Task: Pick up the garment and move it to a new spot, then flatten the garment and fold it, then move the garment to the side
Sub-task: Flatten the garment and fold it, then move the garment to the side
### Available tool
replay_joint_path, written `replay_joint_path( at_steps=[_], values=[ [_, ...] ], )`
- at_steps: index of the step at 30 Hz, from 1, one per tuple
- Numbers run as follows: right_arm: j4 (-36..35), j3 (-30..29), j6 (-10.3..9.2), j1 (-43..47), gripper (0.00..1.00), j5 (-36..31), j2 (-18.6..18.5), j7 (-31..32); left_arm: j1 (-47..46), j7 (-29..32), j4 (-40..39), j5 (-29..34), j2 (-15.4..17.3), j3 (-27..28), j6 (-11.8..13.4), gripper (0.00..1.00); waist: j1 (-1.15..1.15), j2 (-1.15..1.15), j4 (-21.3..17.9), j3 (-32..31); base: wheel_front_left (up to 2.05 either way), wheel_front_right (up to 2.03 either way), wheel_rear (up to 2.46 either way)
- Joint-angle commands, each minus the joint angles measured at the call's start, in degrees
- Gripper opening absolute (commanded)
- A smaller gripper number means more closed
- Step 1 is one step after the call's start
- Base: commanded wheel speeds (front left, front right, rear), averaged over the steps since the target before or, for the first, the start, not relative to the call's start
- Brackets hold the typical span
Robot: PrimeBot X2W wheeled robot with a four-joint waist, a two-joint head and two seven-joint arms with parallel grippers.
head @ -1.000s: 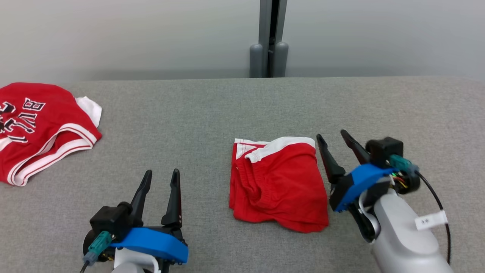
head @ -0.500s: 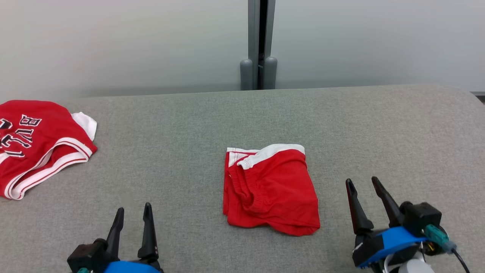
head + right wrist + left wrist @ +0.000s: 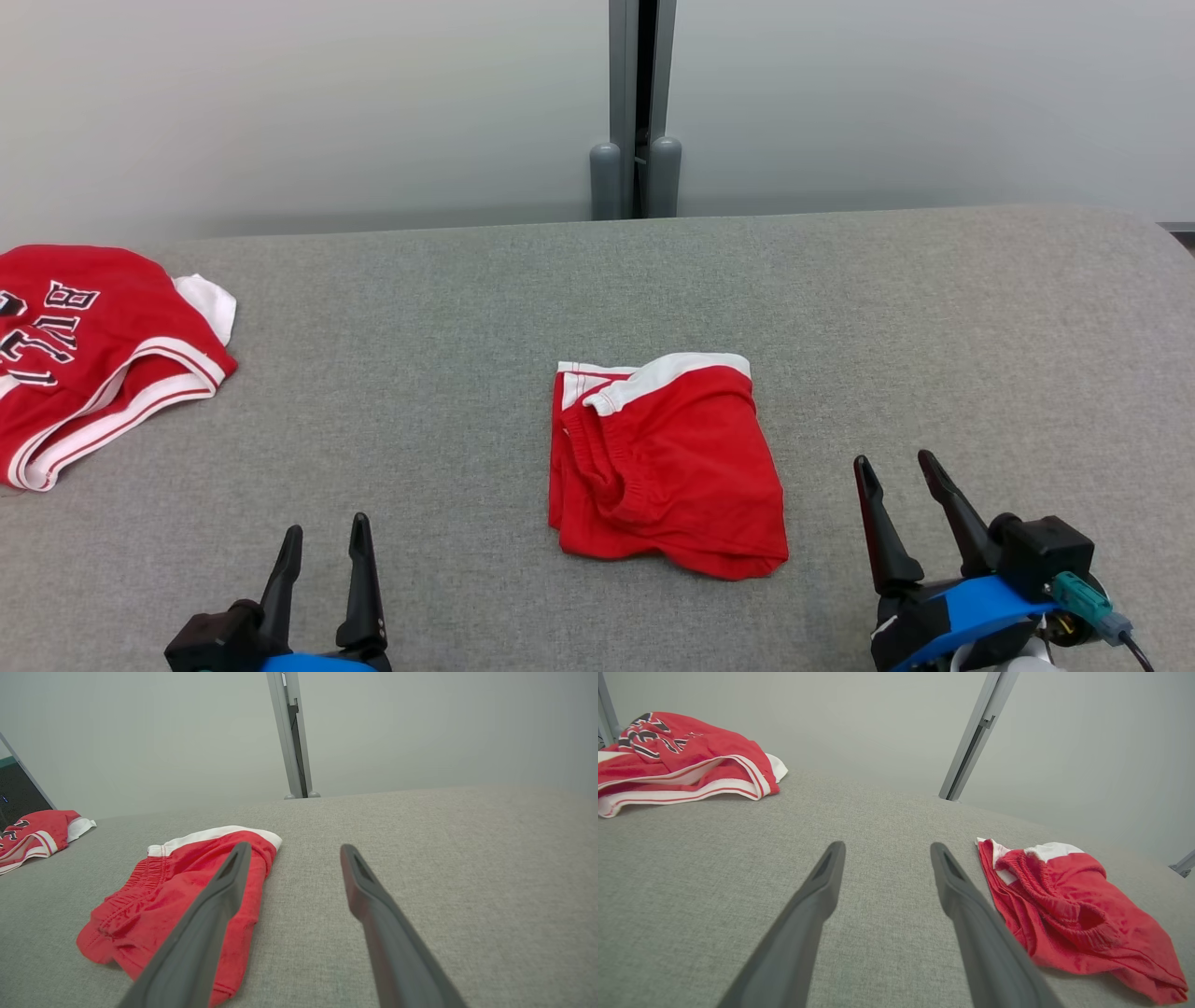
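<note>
Folded garment (image 3: 667,467), centre frame, on table (image 3: 448,308); right tool (image 3: 892,457) withdrawn to lower right, left tool (image 3: 327,523) lower left, both apart, empty. Side move likely next.

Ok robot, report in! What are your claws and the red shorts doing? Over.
Left gripper open, empty. Right gripper open, empty. Red shorts folded, lying between them, untouched. Red jersey far left, out of the way.
</note>
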Motion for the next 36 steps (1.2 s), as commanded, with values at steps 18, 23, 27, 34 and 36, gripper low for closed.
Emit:
replay_joint_path(
  at_steps=[18, 23, 27, 34, 36],
  values=[
    [0.81, 0.49, 0.01, -8.32, 1.00, -5.56, -0.02, 11.19, -2.74, -0.26, 1.43, 1.19, -1.04, 0.96, -1.04, 1.00, 0.00, 0.00, 0.79, 1.94, 0.00, 0.00, 0.00],
    [1.97, 0.39, 0.01, -16.02, 1.00, -7.57, -0.02, 26.22, -3.69, -0.26, 1.03, 1.73, -1.41, 1.12, -1.12, 1.00, 0.00, 0.00, 2.24, 3.56, 0.00, 0.00, 0.00],
    [3.78, -0.81, 0.01, -20.35, 1.00, -8.24, -0.02, 35.90, -4.29, -0.26, 1.30, 1.90, -1.95, 1.17, -1.37, 1.00, 0.00, 0.00, 4.18, 4.93, 0.00, 0.00, 0.00],
    [9.92, -2.71, 0.01, -22.64, 1.00, -5.76, -0.23, 45.51, -5.30, -0.25, 1.87, 2.65, -2.68, 1.27, -1.95, 1.00, 0.00, 0.00, 8.05, 7.08, 0.00, 0.00, 0.00],
    [11.80, -3.21, 0.01, -22.55, 1.00, -5.17, -0.33, 46.48, -5.60, -0.26, 1.90, 2.79, -2.80, 1.44, -1.99, 1.00, 0.00, 0.00, 8.97, 7.61, 0.00, 0.00, 0.00]
  ],
)
